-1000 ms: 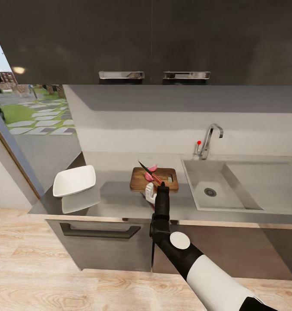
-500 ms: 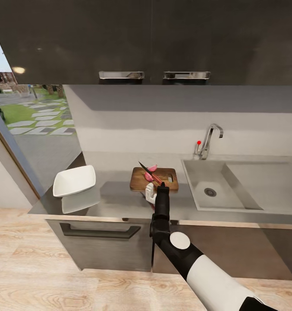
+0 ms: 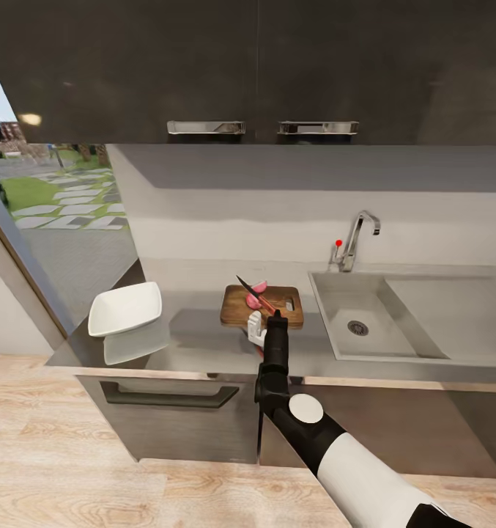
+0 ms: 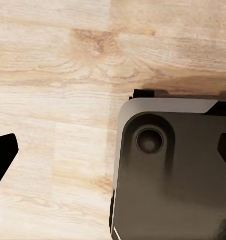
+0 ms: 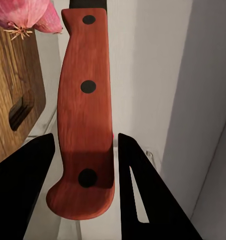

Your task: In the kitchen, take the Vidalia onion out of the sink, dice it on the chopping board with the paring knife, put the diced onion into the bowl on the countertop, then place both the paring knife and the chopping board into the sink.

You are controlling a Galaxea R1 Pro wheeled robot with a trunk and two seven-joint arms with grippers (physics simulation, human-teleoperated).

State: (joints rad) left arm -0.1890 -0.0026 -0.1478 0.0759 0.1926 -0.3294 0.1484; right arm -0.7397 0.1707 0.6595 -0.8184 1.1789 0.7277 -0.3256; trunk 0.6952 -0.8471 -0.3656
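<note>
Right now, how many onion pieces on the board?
2. One pink onion piece lies at the far edge of the chopping board; the other onion piece sits nearer, mid-board, beside the paring knife. The knife may hide more.

Even soft simulator light, daylight from the window, glossy countertop [image 3: 204, 345] reflections, sharp focus

Chopping board [image 3: 261, 305] between bowl [image 3: 125, 308], sink [image 3: 365, 323]
</note>
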